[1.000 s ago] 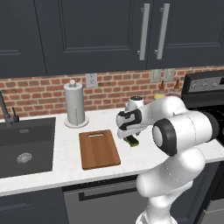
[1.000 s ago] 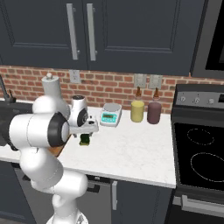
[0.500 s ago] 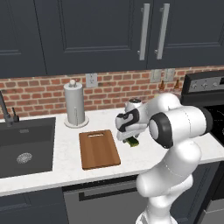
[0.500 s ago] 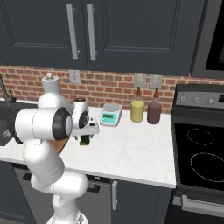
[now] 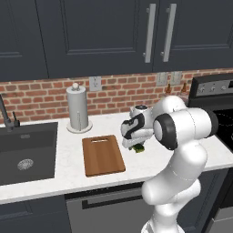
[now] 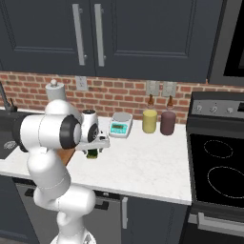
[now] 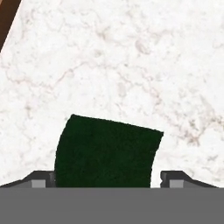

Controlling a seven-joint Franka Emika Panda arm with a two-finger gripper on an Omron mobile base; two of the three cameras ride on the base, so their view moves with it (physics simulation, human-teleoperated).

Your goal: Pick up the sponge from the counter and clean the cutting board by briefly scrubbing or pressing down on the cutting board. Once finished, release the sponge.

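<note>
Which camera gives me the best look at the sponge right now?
The hand view: the sponge sits large and dark green between the fingertips of the hand, on the counter. In both base views it is a small green bit under the hand.

No legible text, seemingly

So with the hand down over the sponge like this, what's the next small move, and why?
Probably close the gripper on the sponge. In the hand view the sponge sits between the two fingertips, which stand apart on either side, and it rests on the counter beside the cutting board, so nothing is lifted yet.
</note>
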